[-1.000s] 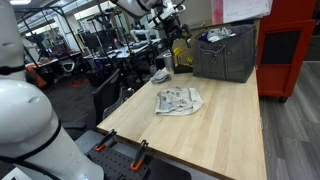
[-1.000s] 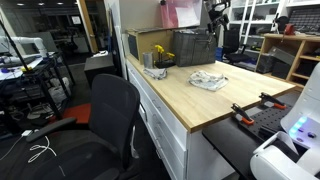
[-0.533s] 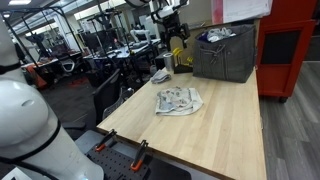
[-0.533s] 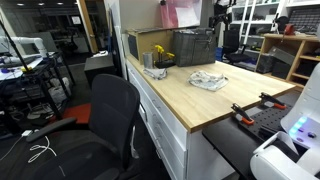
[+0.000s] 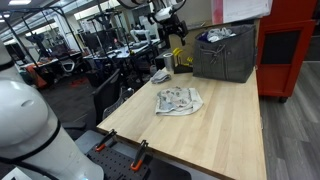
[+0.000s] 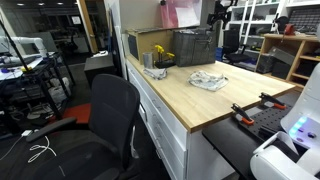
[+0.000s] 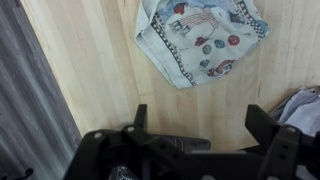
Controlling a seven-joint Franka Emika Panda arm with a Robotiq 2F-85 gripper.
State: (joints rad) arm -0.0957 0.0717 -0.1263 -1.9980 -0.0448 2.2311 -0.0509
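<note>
Inspecting the bench, one item on it is a crumpled cloth [image 7: 200, 40]. It is light blue-white fabric printed with small red and dark motifs, bunched into a rough fan shape with soft folds. It lies flat on the wooden table [image 7: 90, 70], near the middle of the top in both exterior views [image 5: 178, 100] [image 6: 208, 79]. The table [image 5: 225, 135] is pale, smooth timber with a fine straight grain and a square edge. At its far end stands a dark grey bin [image 5: 225, 55], box-shaped with soft fabric-like walls and pale garments heaped at the top. A second pale grey piece of fabric [image 7: 303, 105] shows at the edge of the wrist view, apart from the printed cloth.

The arm is raised high over the far end of the table, beside the bin, with the gripper [image 5: 172, 22] well above the surface and touching nothing. In the wrist view the two black fingers [image 7: 140, 116] stand spread wide apart with bare wood between them. The jaws are fully parted and hold nothing.
</note>
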